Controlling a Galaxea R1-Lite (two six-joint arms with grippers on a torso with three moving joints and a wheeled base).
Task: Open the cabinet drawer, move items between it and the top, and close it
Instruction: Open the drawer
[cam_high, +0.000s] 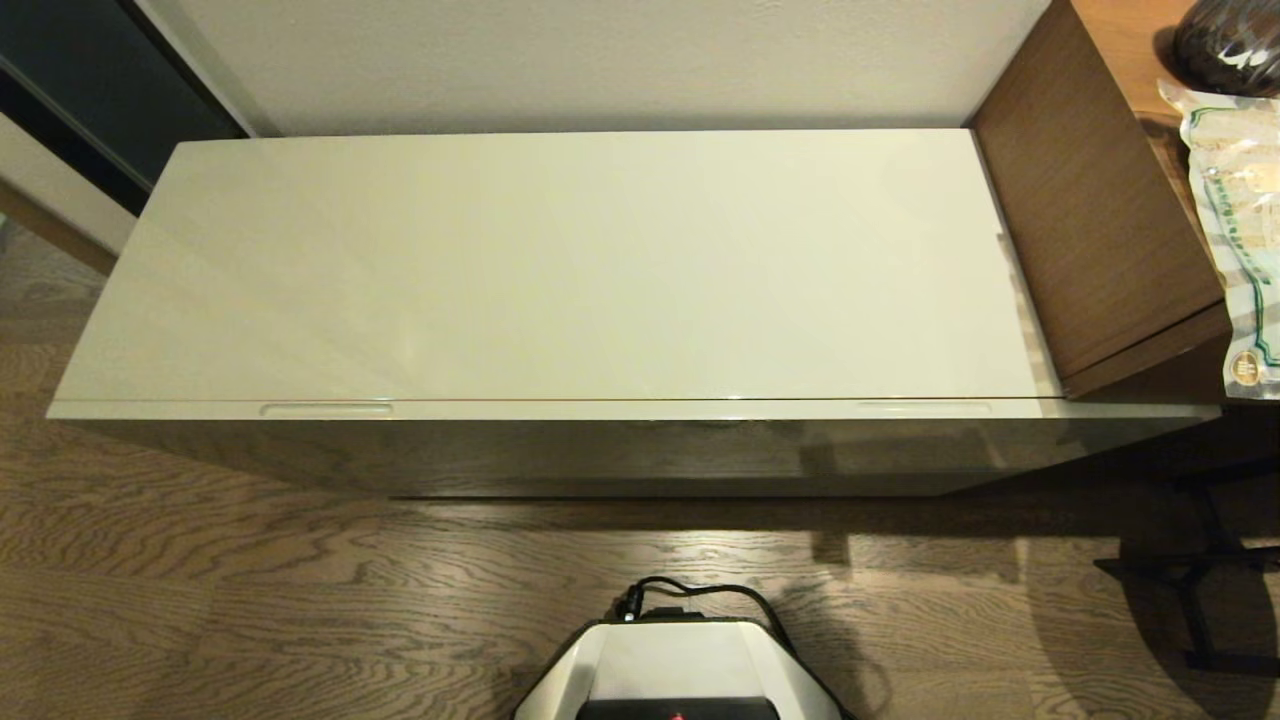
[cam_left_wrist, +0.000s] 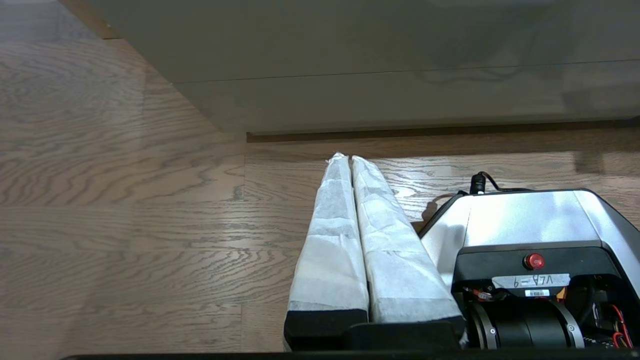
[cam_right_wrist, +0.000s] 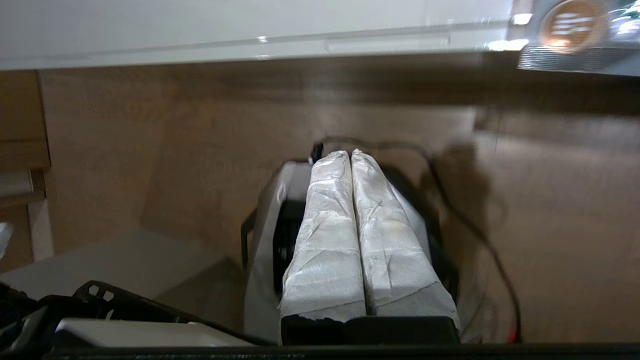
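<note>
The cabinet drawer (cam_high: 600, 455) is closed, flush under the top (cam_high: 560, 260), which lies bare and glossy. Two slim notches (cam_high: 325, 408) sit along the drawer's upper edge. The clear packet with green-white labels (cam_high: 1240, 220) rests on the brown desk to the right; its edge also shows in the right wrist view (cam_right_wrist: 575, 30). The jeans are out of view. My left gripper (cam_left_wrist: 349, 157) is shut and empty, low over the floor in front of the cabinet (cam_left_wrist: 400, 50). My right gripper (cam_right_wrist: 350, 152) is shut and empty above my base. Neither arm shows in the head view.
The brown wood-grain desk (cam_high: 1090, 200) butts against the cabinet's right end, with a dark round object (cam_high: 1230, 40) on it. My base (cam_high: 680, 670) stands on the wooden floor before the cabinet. Black stand legs (cam_high: 1200, 570) lie at the right.
</note>
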